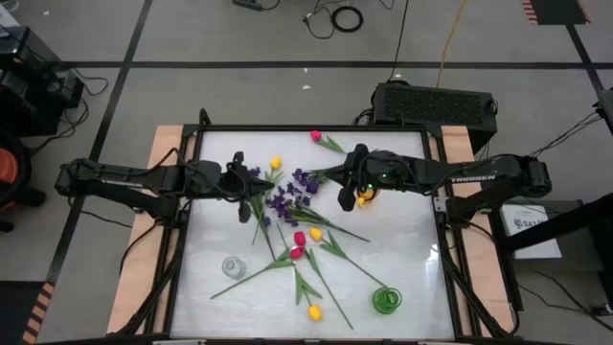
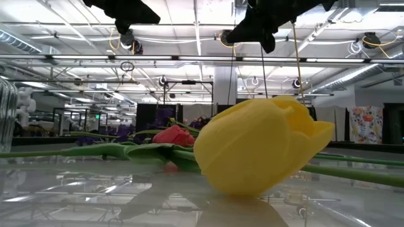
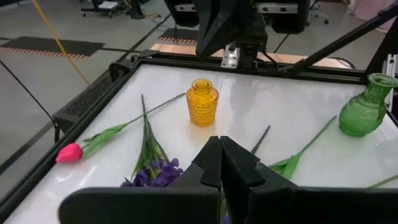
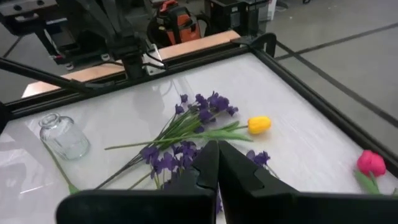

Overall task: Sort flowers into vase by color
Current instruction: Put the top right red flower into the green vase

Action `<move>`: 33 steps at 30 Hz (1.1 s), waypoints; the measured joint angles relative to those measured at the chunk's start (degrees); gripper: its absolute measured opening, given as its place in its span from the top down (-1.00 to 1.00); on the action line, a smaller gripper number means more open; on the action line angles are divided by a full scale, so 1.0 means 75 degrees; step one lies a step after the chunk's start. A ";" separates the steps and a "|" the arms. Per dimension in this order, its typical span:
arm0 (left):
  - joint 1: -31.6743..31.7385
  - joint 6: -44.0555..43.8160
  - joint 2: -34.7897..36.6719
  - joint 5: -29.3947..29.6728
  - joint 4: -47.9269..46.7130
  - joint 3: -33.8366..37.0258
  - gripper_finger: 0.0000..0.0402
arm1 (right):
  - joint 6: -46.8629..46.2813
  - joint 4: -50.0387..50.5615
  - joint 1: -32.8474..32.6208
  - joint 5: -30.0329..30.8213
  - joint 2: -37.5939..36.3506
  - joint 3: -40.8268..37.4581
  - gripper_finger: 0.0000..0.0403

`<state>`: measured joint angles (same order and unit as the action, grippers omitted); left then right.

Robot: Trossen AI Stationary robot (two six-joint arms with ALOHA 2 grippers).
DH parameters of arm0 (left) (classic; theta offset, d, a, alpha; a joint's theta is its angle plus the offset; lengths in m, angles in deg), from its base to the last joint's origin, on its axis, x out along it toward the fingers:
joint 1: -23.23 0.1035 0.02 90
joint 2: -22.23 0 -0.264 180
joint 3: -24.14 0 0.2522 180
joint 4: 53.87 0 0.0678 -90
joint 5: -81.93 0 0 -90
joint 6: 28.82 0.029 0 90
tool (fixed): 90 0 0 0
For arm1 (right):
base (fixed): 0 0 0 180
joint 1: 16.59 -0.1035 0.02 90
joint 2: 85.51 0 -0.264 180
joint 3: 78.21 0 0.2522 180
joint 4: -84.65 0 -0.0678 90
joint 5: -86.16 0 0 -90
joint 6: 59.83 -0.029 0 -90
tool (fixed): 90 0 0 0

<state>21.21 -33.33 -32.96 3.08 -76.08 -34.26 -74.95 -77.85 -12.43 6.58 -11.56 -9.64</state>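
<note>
Long green-stemmed flowers lie scattered on the white table [image 1: 402,240]. Purple sprigs [image 1: 287,198] lie in the middle. Pink-red tulips [image 1: 298,244] and a yellow tulip [image 1: 313,311] lie nearer the front, and a pink tulip [image 1: 316,136] lies at the far edge. A yellow vase [image 3: 202,101], a green vase [image 1: 387,301] and a clear glass vase [image 1: 232,265] stand upright. My left gripper [image 1: 251,184] hangs shut above the sprigs' left side. My right gripper [image 1: 343,187] hangs shut above their right side, over the yellow vase. Neither holds anything.
A black frame [image 1: 441,220] rims the table. In the low view, a yellow tulip head [image 2: 262,145] lies close up and a red tulip [image 2: 173,135] lies behind it. Bare table shows at the right, between the yellow vase and the green vase [image 3: 365,106].
</note>
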 joint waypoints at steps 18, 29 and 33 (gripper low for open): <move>0.0090 -0.0352 -0.0595 0.0154 0.0251 -0.0006 0.64 | 0.0527 0.3980 0.2301 -0.0259 0.1706 0.3170 1.00; 0.0102 -0.0081 -0.0560 0.0152 0.0259 -0.0064 0.64 | 0.0502 0.4515 0.3233 -0.1005 0.4229 0.4866 0.90; 0.0102 -0.0081 -0.0560 0.0154 0.0259 -0.0061 0.64 | 0.0442 0.4771 0.3344 -0.1012 0.4964 0.5222 0.76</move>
<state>21.98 -33.94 -37.17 4.23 -74.13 -34.72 -71.63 -42.07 12.65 -1.01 25.67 29.52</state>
